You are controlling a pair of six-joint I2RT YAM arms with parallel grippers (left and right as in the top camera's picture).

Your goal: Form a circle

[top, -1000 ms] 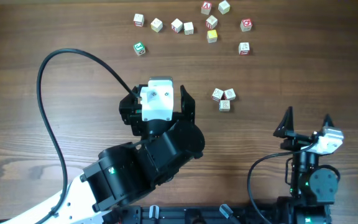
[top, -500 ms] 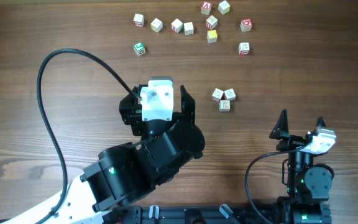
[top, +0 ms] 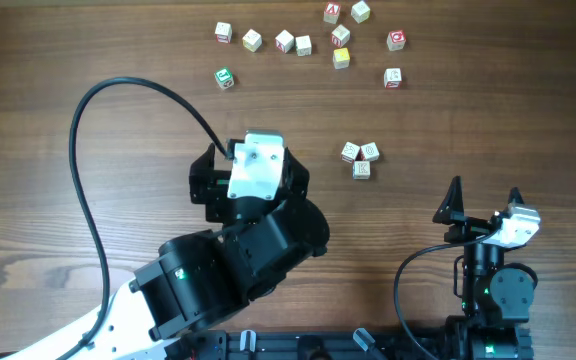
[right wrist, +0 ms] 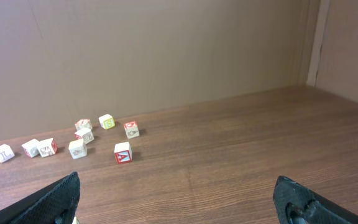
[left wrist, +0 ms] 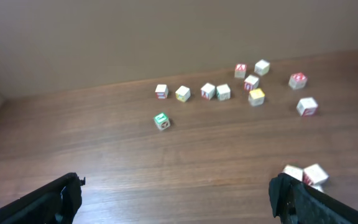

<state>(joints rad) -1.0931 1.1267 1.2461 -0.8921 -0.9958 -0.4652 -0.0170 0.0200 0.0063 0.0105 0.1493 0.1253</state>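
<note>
The circle (top: 359,159) amounted to three little white cubes with red printing, pressed together in a tight clump right of the table's middle. It sat just beyond and to the right of the left gripper (top: 251,160) and well to the left of the right gripper (top: 484,195). From the left wrist it showed at the lower right edge, close by that gripper's right finger. Both grippers had their fingers spread wide apart with nothing between them, and neither touched a cube. To my eye the ring was barely begun, and most of the work lay in fetching the loose cubes (top: 303,44) scattered along the far side, the green one (top: 225,77) and the yellow one (top: 341,58) among them. The risk I saw was the clump itself. The cubes were small and light-looking, so a wide finger coming down beside them could shove them out of line. Up in the crowded far group, open fingers might catch a neighbour along with the cube they wanted. The left arm's black cable (top: 98,100) looped out over the table — it could drag across something if the arm swung left. The table (top: 488,110) was dark, grained wood, smooth enough for a nudged cube to slide. A plain brown wall (left wrist: 166,37) backed it, with a side panel (right wrist: 347,43) closing the right corner.
</note>
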